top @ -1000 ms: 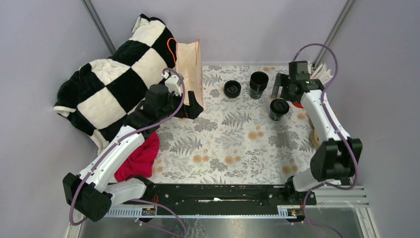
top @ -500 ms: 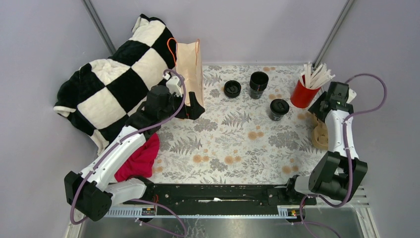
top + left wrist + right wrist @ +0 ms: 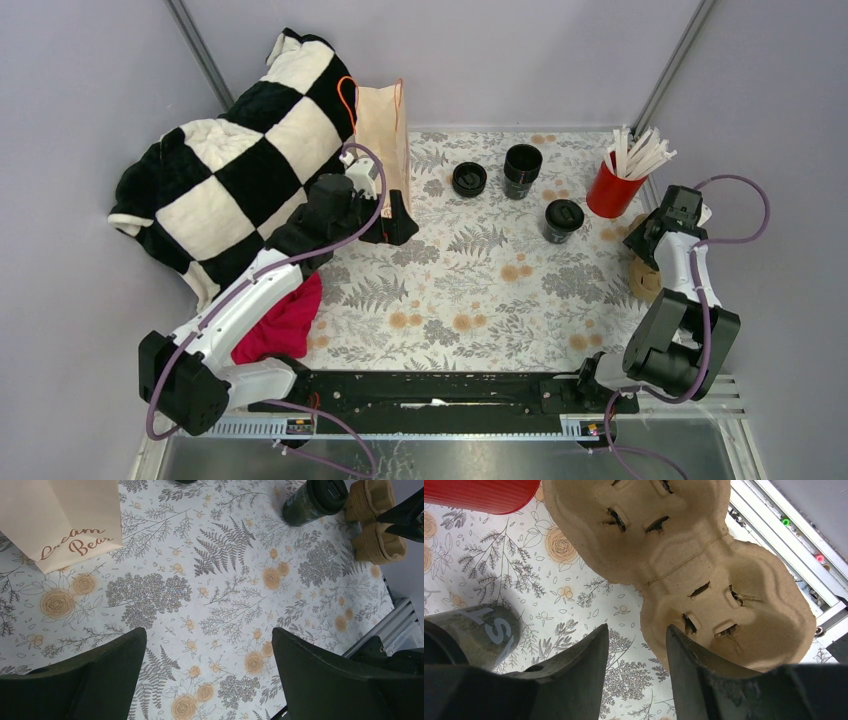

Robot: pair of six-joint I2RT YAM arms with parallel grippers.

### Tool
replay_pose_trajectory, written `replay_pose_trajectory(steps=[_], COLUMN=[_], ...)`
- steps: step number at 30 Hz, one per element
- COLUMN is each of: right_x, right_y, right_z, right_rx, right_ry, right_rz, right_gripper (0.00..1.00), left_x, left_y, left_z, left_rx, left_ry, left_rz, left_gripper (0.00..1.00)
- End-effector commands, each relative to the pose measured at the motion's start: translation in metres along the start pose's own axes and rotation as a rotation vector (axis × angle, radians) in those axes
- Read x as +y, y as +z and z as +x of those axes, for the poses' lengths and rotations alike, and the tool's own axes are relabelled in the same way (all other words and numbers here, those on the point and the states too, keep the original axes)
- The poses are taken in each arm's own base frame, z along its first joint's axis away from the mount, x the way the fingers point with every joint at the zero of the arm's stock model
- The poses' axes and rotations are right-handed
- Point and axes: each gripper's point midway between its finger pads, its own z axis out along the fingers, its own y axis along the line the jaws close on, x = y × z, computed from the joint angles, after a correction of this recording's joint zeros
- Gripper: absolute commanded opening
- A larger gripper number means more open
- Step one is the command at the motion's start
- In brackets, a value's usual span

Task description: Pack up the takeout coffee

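Right arm's the nearer one here: the takeout coffee [image 3: 563,220] stands upright on the desk [image 3: 470,290], off to the left of the right fingers [image 3: 594,650]. Those hang narrowed, a gap between them, over the near edge of the moulded cup carrier [image 3: 684,555]. The left fingers [image 3: 125,652] gape wide and empty beside the paper bag [image 3: 385,140], well apart from the cup. We can't tell whether the right fingers touch the carrier's rim. Overhead, the arm hides most of the carrier, and the wrist view cuts off the cup's lid.
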Motion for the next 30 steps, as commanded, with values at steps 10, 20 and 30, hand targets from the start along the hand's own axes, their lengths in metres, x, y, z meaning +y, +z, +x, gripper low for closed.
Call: replay_pose_trajectory(steps=[10, 20, 30], right_x=[-0.003, -0.011, -0.014], right_y=[0.009, 0.017, 0.014], right_z=[-0.005, 0.001, -0.003], right_rx=[-0.017, 0.014, -0.007], right_ry=[-0.035, -0.049, -0.046], right_rz=[0.016, 0.062, 0.078], right_gripper=[0.5, 0.41, 0.29], left_x=[-0.001, 0.0, 0.001], left_y=[0.007, 0.008, 0.009], left_z=[-0.008, -0.008, -0.007], left_rx=[-0.03, -0.027, -0.021], left_ry=[0.019, 0.021, 0.021], left_rz=[0.008, 0.005, 0.003], left_gripper=[0.99, 0.99, 0.99])
